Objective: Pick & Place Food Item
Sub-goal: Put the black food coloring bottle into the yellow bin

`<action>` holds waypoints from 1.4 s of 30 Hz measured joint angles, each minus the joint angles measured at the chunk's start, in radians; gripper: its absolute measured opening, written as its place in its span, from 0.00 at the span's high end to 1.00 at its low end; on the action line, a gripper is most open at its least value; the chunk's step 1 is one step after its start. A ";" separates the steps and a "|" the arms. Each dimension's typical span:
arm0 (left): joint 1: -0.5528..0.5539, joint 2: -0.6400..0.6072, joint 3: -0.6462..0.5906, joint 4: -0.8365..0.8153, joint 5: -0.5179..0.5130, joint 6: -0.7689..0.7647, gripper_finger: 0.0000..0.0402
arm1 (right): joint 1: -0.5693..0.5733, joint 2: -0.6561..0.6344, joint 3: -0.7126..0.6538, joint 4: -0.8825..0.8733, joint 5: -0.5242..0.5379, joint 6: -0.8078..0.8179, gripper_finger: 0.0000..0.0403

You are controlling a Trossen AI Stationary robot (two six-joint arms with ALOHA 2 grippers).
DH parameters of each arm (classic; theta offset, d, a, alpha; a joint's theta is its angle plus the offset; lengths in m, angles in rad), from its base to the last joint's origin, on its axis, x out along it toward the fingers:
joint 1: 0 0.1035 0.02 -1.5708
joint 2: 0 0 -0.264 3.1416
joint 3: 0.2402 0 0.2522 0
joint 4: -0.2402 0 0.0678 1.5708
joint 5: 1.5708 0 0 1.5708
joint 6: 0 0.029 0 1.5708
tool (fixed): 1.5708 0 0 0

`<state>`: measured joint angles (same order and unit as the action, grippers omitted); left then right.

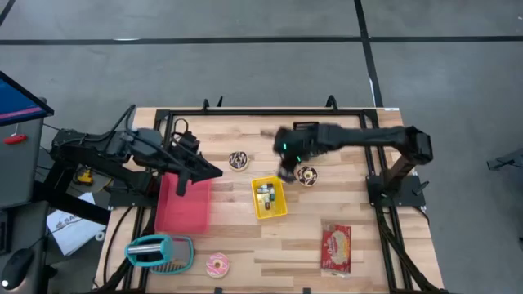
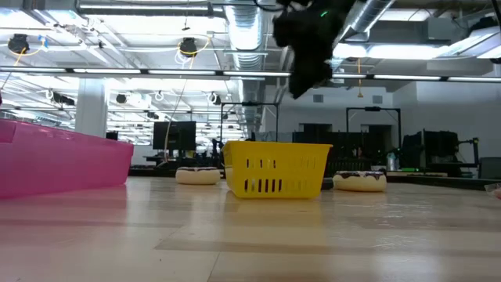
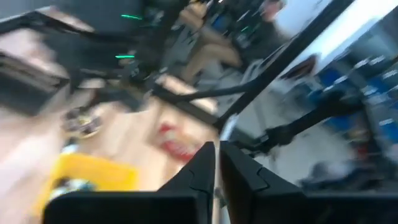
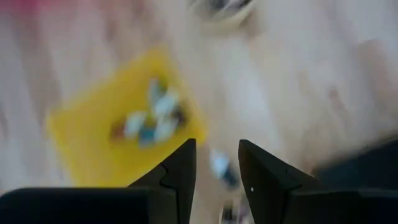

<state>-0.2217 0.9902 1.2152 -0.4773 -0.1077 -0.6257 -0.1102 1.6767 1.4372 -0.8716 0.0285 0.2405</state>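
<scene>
Hovering just beside the yellow basket [image 1: 269, 198] on the worktop [image 1: 359, 220], the right pincer [image 1: 285, 173] is parted and empty; small wrapped food items [image 4: 152, 118] lie inside. Left pincer [image 3: 217, 163] clenched.

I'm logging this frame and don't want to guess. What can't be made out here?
- Items in the yellow basket: too small in the high view, blurred in the right wrist view, hidden by its wall in the low view.
- Small object below the right end effector fingers: motion-blurred, identity unclear.
- Red packet: print too small.
- Left end effector: shut; the scene behind it is smeared.
</scene>
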 joint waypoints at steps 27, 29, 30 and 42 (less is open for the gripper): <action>-0.168 0.103 0.000 -0.078 -0.296 0.197 0.56 | 0.130 0.045 -0.214 0.024 0.126 -0.378 0.44; -0.169 0.103 0.000 -0.080 -0.296 0.194 0.56 | 0.129 0.045 -0.231 0.026 0.126 -0.402 0.43; -0.169 0.103 0.000 -0.080 -0.296 0.188 0.56 | 0.126 0.045 -0.234 0.029 0.126 -0.405 0.43; -0.168 0.103 0.000 -0.081 -0.296 0.176 0.56 | 0.066 0.108 -0.237 0.091 0.067 -0.461 0.45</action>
<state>-0.3897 1.0934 1.2152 -0.5584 -0.4034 -0.4494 -0.0446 1.7843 1.1997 -0.7807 0.0957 -0.2200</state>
